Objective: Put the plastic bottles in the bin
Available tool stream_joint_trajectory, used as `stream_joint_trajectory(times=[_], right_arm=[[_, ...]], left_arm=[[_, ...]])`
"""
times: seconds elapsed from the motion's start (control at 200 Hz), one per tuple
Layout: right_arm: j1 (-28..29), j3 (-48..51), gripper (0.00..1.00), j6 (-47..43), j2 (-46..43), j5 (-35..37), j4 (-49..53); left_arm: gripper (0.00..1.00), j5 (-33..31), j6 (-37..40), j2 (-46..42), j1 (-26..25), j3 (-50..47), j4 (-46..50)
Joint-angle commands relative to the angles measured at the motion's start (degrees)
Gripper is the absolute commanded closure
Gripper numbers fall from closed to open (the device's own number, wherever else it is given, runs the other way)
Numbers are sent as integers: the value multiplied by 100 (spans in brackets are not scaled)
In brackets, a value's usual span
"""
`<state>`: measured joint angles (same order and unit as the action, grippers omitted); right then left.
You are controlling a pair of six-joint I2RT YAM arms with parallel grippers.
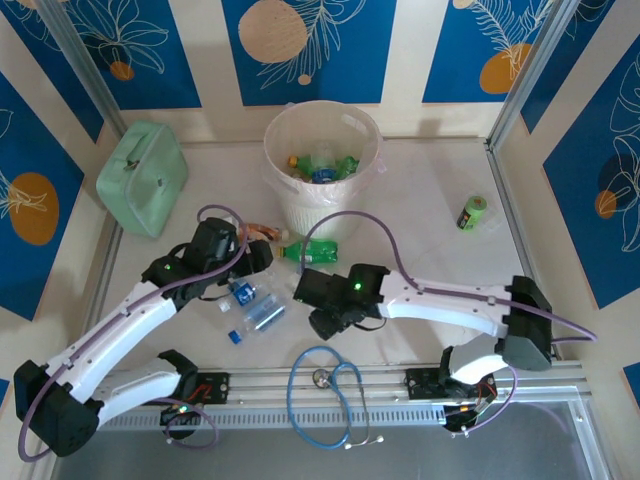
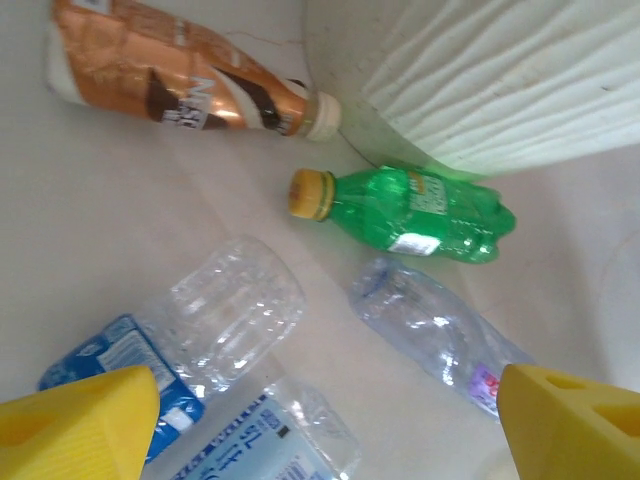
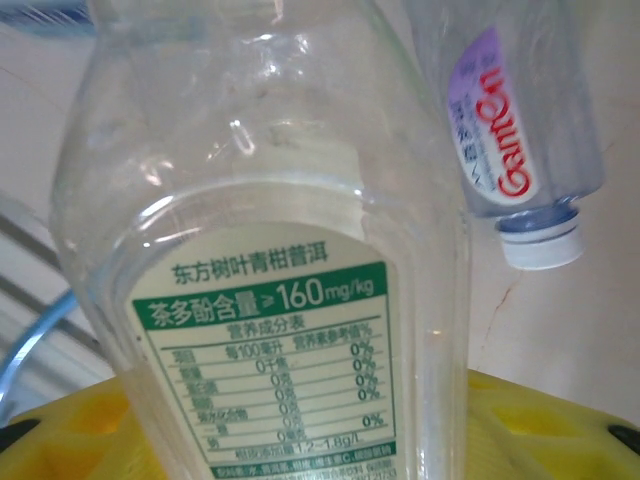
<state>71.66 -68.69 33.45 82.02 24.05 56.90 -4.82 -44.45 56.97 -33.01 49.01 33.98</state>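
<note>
The clear plastic bottle with a green-and-white printed label [image 3: 270,250] runs off the right wrist view at top and bottom, both ends cut away. Just right of it, the clear plastic bottle with a purple label and white cap [image 3: 510,130] is cut by the top edge. In the overhead view, the heaped bottles [image 1: 322,167] inside the round cream-white plastic bin [image 1: 305,210] are too small to count.

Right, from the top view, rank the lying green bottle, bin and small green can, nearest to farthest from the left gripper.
1. Green bottle, just right of the left gripper.
2. Bin, farther back.
3. Green can, far right.
</note>
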Motion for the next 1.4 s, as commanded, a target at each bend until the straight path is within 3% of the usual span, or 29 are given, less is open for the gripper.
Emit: stream_joint_trajectory(times=[0.0,0.24,0.51,0.785,0.93,1.09,1.396], right_arm=[[105,-477,48,88,-437,266,268],[-48,-1207,49,-280,-1138,305,-147],[-1110,-2053,49,-706,-1368,187,-1156],[-2881,-3275,49,-367,-442,-749,-1476],[-3510,-3808,49,-120,198,-1195,-1390],[-3865,-4236,48,8,715,-1598,-1384],[-4154,-4698,30,140,1359,-1641,-1137]], left_arm=[[12,-326,-138,-98,183,90,258],[13,-88,-109,118,483,170,331],[14,95,-58,271,678,179,272],[14,192,103,402,788,264,324],[15,227,179,406,805,245,355],[15,253,199,385,821,189,351],[15,292,239,402,841,153,329]])
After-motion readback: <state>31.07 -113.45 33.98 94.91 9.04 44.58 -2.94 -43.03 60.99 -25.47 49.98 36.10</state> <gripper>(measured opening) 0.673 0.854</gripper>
